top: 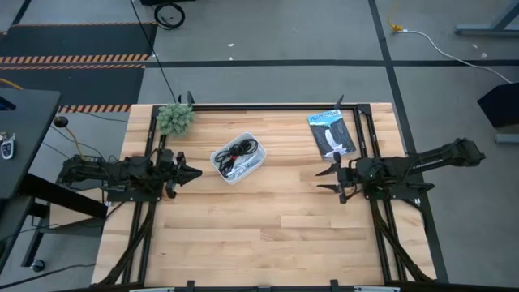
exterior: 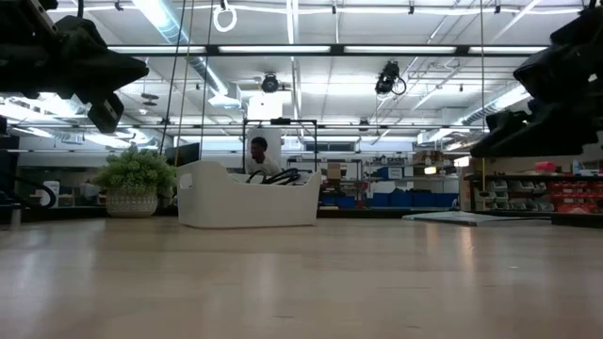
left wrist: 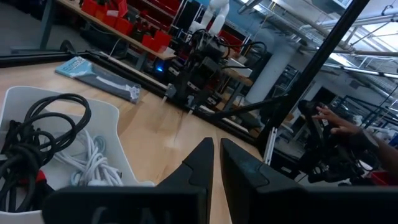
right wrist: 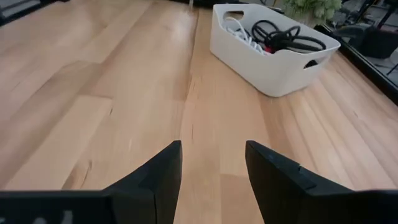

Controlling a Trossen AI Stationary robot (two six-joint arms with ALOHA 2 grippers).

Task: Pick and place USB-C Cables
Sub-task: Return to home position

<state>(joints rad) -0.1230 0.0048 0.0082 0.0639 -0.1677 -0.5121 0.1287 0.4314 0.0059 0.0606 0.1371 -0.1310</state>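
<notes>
A white bin (top: 238, 159) stands on the table between the arms and holds the USB-C cables (top: 236, 152): black ones (right wrist: 287, 36) with a red tie and a white one (left wrist: 94, 163) lying in it. My left gripper (top: 197, 172) hovers left of the bin, shut, touching nothing. My right gripper (top: 321, 179) hovers well right of the bin, open and empty. In the low view the bin (exterior: 249, 196) shows with black cable loops above its rim.
A flat black-and-blue packet (top: 331, 134) lies near the far right of the table. A small potted plant (top: 175, 118) stands at the far left corner. Bare wooden table (top: 268, 227) spreads toward the near edge. A person's hand (left wrist: 336, 121) shows beyond the table.
</notes>
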